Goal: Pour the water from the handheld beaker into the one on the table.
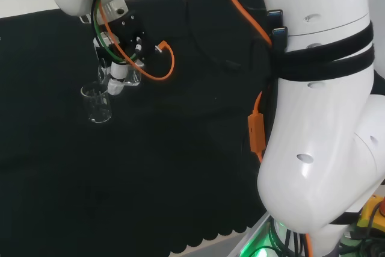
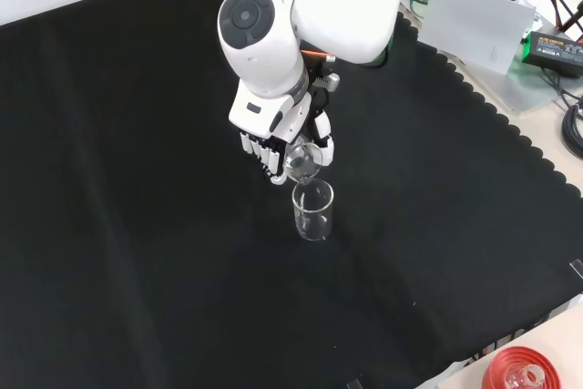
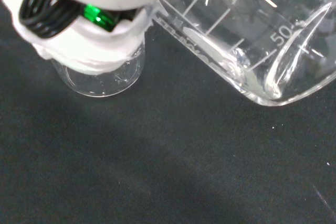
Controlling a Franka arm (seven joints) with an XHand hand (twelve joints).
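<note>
A clear glass beaker (image 2: 313, 210) stands upright on the black cloth; in the head view this standing beaker (image 1: 97, 103) is at the left. Just above it my hand (image 2: 273, 145) is shut on a second clear beaker (image 2: 301, 162), tipped well over with its mouth over the standing one's rim. In the head view the hand (image 1: 120, 58) hangs right of and above the standing beaker, the held beaker (image 1: 123, 77) partly hidden by fingers. The wrist view shows the tilted held beaker (image 3: 252, 35) with graduation marks and the standing beaker (image 3: 102, 74) beyond a white finger (image 3: 94, 51). I cannot make out water.
The black cloth's scalloped edge (image 2: 510, 125) runs along the right of the front view, with a grey box (image 2: 474, 25) and cables beyond it. A red ribbed ring (image 2: 521, 373) lies off the cloth at the bottom right. The arm's white links (image 1: 325, 118) stand at the right in the head view.
</note>
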